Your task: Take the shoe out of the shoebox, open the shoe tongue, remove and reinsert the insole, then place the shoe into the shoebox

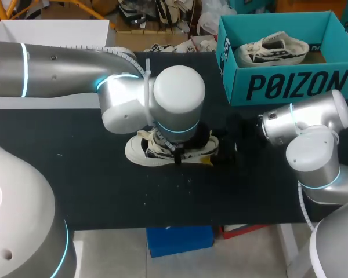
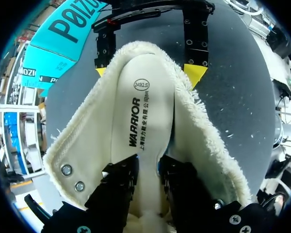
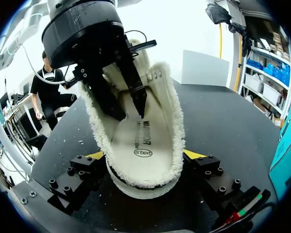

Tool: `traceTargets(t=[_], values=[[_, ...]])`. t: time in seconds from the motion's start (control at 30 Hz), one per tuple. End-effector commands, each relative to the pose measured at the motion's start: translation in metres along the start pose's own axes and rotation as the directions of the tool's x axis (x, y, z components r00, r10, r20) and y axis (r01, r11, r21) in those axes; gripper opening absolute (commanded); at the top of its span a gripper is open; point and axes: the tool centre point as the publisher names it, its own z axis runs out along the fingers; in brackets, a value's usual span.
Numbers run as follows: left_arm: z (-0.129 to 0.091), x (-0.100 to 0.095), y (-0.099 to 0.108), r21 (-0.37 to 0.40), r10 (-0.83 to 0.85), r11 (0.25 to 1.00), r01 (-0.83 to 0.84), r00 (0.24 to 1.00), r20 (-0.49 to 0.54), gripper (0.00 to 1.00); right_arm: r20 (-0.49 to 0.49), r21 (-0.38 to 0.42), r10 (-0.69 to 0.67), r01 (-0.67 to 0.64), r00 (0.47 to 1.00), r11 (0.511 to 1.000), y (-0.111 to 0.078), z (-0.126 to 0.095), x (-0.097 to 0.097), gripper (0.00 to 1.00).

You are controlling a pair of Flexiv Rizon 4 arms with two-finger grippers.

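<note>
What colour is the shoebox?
The shoebox is teal with dark lettering on its front; the head view shows it best.

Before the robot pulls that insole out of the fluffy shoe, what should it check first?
1. Shoe out of the shoebox and on the table: ok.
2. Right gripper clamps the heel from both sides: ok.
3. Left gripper has a finger on each side of the insole: ok.
4. Shoe mouth spread wide open: ok.
5. Insole's front end free of the toe: cannot tell, it is hidden.
</note>
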Motion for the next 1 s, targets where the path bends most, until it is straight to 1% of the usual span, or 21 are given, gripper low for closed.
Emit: traceTargets(t=[0.03,0.27,0.43,0.57,0.67,0.77,0.9,1.0], values=[[0.016,-0.003,0.009,0.007,0.002,1.0,-0.003,0.999,0.044,0.27,0.0,0.001,0.002,-0.002,1.0,1.0,-0.003,0.0,-0.001,0.0],[0.023,-0.009,0.004,-0.035,0.017,0.999,-0.014,0.996,0.089,0.28,0.0,0.001,0.002,-0.002,1.0,1.0,-0.003,0.0,-0.001,0.0],[0.03,-0.01,0.001,-0.046,0.017,0.999,-0.012,0.994,0.105,0.25,0.0,0.001,0.002,-0.002,1.0,1.0,-0.003,0.0,-0.001,0.0],[0.034,-0.009,-0.001,-0.052,0.016,0.999,-0.01,0.994,0.111,0.16,0.0,0.001,0.002,-0.002,1.0,1.0,-0.003,0.0,-0.001,0.0],[0.035,-0.008,-0.002,-0.051,0.014,0.999,-0.008,0.994,0.113,0.01,0.0,0.001,0.002,-0.002,1.0,1.0,-0.003,0.0,-0.001,0.0],[0.033,-0.006,-0.002,-0.039,0.017,0.999,-0.013,0.995,0.095,0.0,0.0,0.001,0.002,-0.002,1.0,1.0,-0.003,0.0,-0.001,0.0],[0.027,-0.005,-0.002,0.002,0.036,0.999,-0.036,0.999,0.035,0.0,0.0,0.001,0.002,-0.002,1.0,1.0,-0.003,0.0,-0.001,0.0],[0.021,-0.005,0.001,0.056,0.052,0.997,-0.05,0.998,-0.03,0.0,0.0,0.001,0.002,-0.002,1.0,1.0,-0.003,0.0,-0.001,0.0]])
